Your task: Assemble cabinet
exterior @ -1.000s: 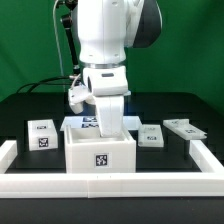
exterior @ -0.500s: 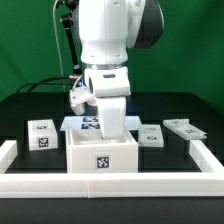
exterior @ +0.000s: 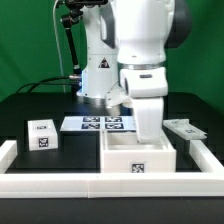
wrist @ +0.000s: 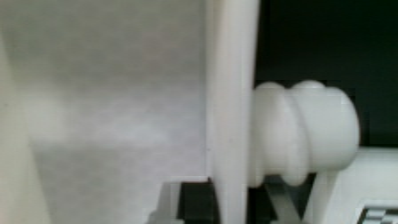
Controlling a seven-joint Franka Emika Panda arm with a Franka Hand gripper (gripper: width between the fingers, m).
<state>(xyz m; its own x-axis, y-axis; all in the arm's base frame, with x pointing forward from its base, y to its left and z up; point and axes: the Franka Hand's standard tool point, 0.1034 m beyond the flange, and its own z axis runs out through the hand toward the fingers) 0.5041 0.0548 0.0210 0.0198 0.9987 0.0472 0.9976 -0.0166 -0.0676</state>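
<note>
The cabinet's large white box shell (exterior: 138, 158) stands against the front rail, right of centre in the exterior view, with its code tag facing the camera. My gripper (exterior: 148, 133) reaches down onto the shell's back wall and is shut on it. In the wrist view the thin white wall (wrist: 231, 110) runs between my dark fingers (wrist: 199, 202), and a rounded white knob (wrist: 306, 130) sits on one side of it. A small white tagged block (exterior: 42, 133) lies at the exterior view's left. A flat tagged cabinet piece (exterior: 188, 128) lies at the right.
The marker board (exterior: 95, 124) lies flat behind the shell. The long white rail (exterior: 55, 185) frames the table's front and sides. The arm's body and the shell hide the table behind them on the right.
The arm has slid the box shell along the front rail toward the exterior view's right, still gripping its back wall. The small block that stood right of the shell is now hidden.
</note>
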